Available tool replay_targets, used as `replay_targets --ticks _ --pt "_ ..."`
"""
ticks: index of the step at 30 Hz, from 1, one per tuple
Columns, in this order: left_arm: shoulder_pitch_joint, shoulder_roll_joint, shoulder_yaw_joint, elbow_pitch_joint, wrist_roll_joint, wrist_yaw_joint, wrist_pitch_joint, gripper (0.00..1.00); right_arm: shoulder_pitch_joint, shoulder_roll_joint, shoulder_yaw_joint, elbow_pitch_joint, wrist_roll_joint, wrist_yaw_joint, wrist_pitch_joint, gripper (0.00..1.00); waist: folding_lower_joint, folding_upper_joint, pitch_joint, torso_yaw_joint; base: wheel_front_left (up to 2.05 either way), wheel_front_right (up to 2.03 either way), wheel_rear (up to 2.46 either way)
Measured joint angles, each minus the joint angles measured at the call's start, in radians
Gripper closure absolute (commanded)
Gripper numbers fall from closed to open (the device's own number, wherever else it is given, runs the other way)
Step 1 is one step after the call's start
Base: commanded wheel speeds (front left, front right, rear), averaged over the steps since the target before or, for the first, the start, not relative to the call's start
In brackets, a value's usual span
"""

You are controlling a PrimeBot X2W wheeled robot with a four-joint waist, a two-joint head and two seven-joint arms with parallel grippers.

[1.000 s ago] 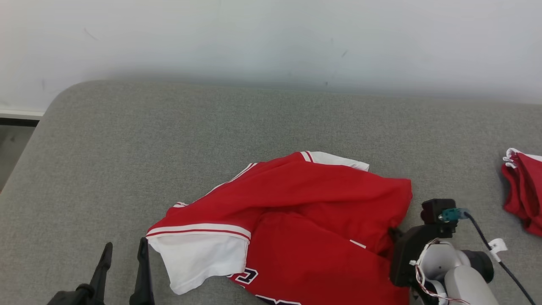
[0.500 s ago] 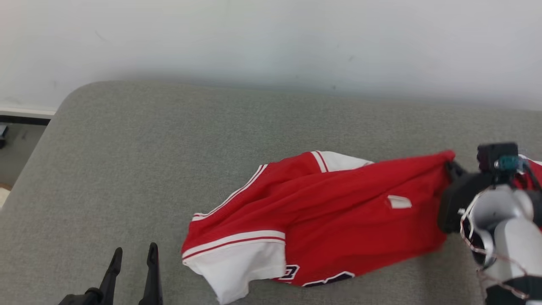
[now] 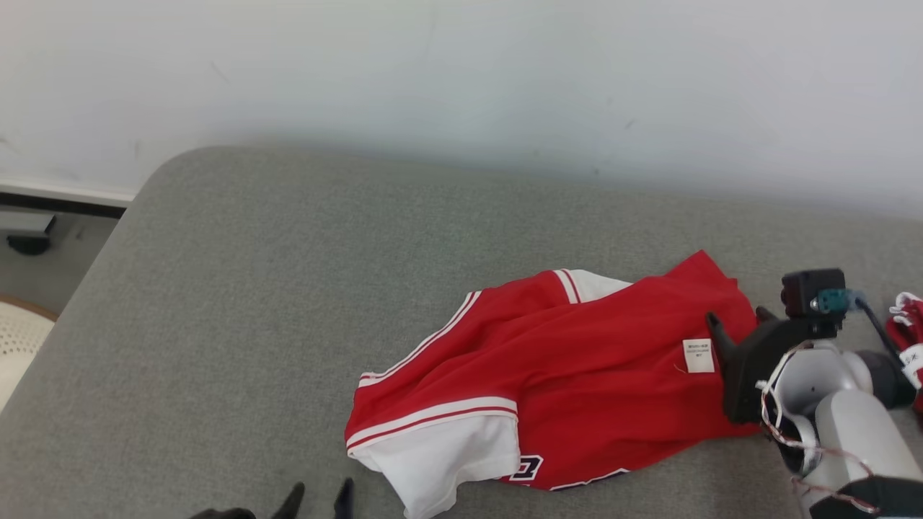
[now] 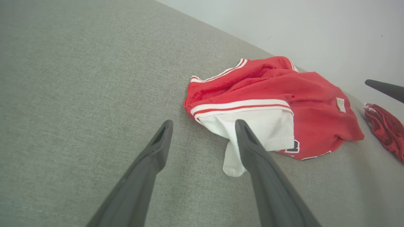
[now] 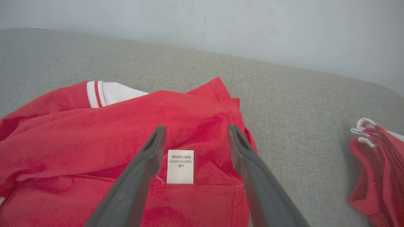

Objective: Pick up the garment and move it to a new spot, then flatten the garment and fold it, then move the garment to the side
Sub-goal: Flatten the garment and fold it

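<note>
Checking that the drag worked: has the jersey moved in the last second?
Yes. The jersey has shifted rightward, away from the left corner of the cushion and closer to the other red garment, beyond what the camera's turn accounts for.

Bright red garment [image 3: 577,375], white sleeves [image 3: 447,454] edged with red-and-white stripes, white label [image 3: 698,355], dark lettering [image 3: 528,467], against a plain grey cushion [image 3: 288,288].

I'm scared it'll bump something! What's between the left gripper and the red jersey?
Only bare grey cushion lies between the left gripper and the red jersey, as the head view shows.
</note>
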Motion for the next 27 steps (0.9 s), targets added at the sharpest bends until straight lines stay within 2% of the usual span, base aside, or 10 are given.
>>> replay_targets --ticks 6,15,19,20,21,22,27 --pt "-0.002 -0.011 -0.063 0.108 -0.020 -0.059 0.051 0.00 0.156 0.062 0.001 -0.147 0.045 0.000 -0.009 0.00 0.0000 0.0000 -0.036 -0.044 0.00 0.00 0.00" --pt "-0.084 -0.070 -0.079 0.287 -0.029 -0.067 0.053 0.00 0.262 0.094 0.016 -0.279 0.051 0.000 0.035 0.00 0.0000 0.0000 -0.045 -0.124 0.00 0.00 0.00" --pt "-0.115 -0.083 -0.074 0.356 -0.029 -0.040 0.074 0.00 0.268 0.098 0.012 -0.311 0.051 0.000 0.049 0.00 0.0000 0.0000 -0.042 -0.146 0.00 0.00 0.00" --pt "-0.122 -0.087 -0.077 0.369 -0.029 -0.035 0.084 0.24 0.273 0.099 0.011 -0.317 0.051 0.000 0.052 0.00 0.0000 0.0000 -0.041 -0.149 0.00 0.00 0.00" --pt "-0.128 -0.090 -0.080 0.377 -0.029 -0.034 0.086 0.76 0.279 0.099 0.010 -0.324 0.051 0.000 0.054 0.00 0.0000 0.0000 -0.040 -0.152 0.00 0.00 0.00" --pt "-0.132 -0.095 -0.077 0.377 -0.032 -0.036 0.084 1.00 0.283 0.101 0.007 -0.328 0.050 0.000 0.058 0.00 0.0000 0.0000 -0.039 -0.152 0.00 0.00 0.00" --pt "-0.132 -0.104 -0.052 0.333 -0.053 -0.057 0.045 1.00 0.288 0.108 -0.013 -0.350 0.050 0.000 0.060 0.00 0.0000 0.0000 -0.040 -0.144 0.00 0.00 0.00"
